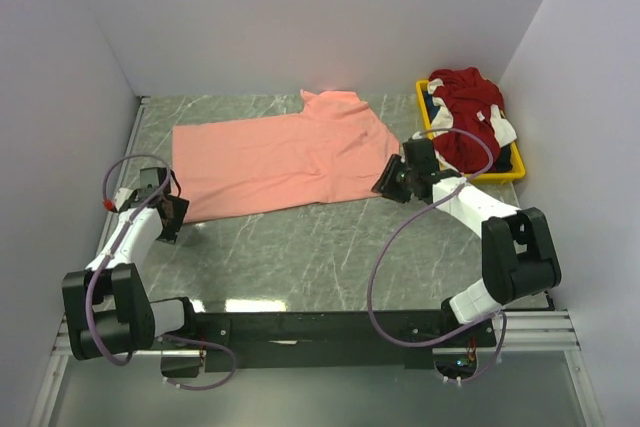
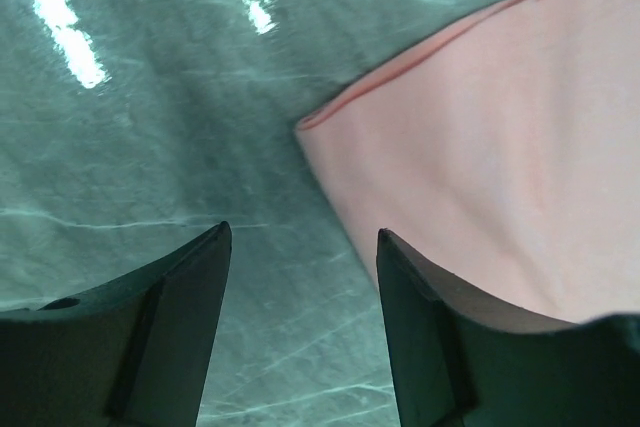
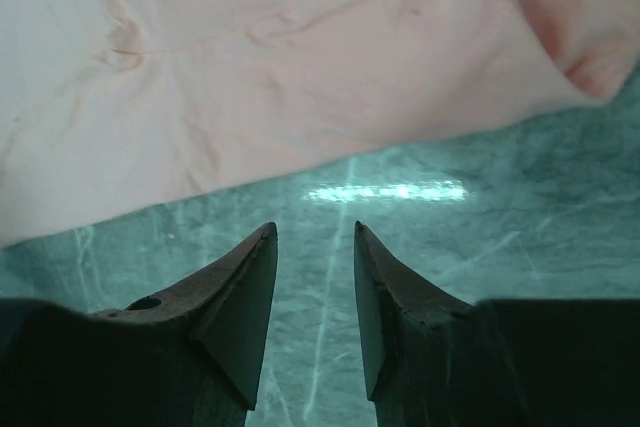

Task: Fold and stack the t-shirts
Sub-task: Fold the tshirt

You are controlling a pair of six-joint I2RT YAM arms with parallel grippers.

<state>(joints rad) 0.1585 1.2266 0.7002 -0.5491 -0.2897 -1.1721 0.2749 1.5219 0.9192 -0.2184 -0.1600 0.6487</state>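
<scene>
Green marble table (image 1: 300, 257), white walls (image 1: 300, 17); pink shirt (image 1: 280, 157) flat; right of it, yellow tray (image 1: 500, 178) with red shirt (image 1: 465, 97); left claw (image 2: 303, 234), right claw (image 3: 315, 229) at its near corners, both apart, empty.

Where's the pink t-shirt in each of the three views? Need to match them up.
Top external: pink t-shirt spread out mid-picture, left of the yellow tray.
Left wrist: pink t-shirt fills the right side, one corner pointing to centre.
Right wrist: pink t-shirt covers the upper half, its edge running across.
Shared landmark: the green marble table, visible beside the cloth in all three.
</scene>
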